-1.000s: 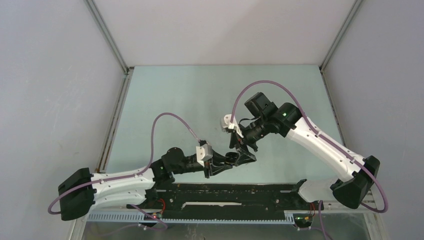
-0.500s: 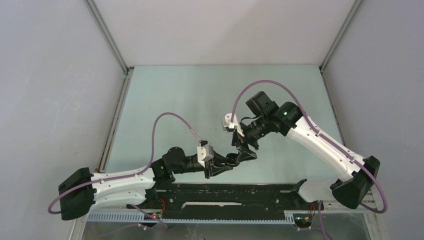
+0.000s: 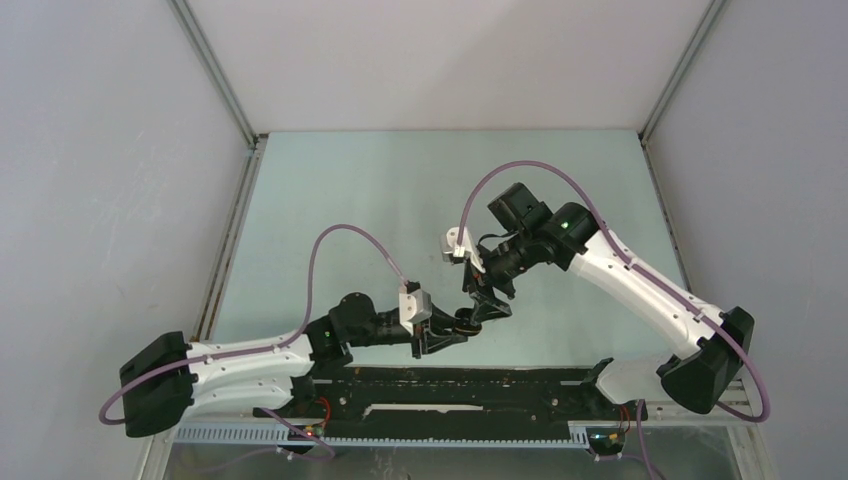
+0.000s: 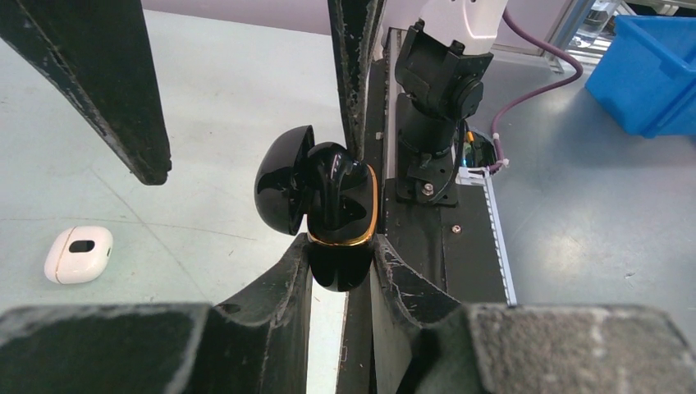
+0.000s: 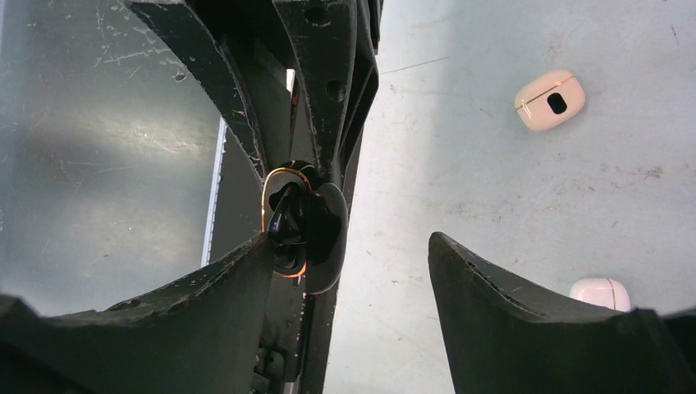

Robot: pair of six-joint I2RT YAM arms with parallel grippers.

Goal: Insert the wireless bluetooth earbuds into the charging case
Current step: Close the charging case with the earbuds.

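Open case (image 4: 341,264), mouth toward right gripper (image 3: 487,303)

You are looking at a pale green table (image 3: 400,180) sitting between grey walls (image 3: 90,150), with metal frame bars (image 3: 215,75) rising at its far corners. A black plate (image 3: 450,385) is lying along the near edge, a white slotted strip (image 3: 400,433) running just beside it. A blue bin (image 4: 657,74) is standing off the table.
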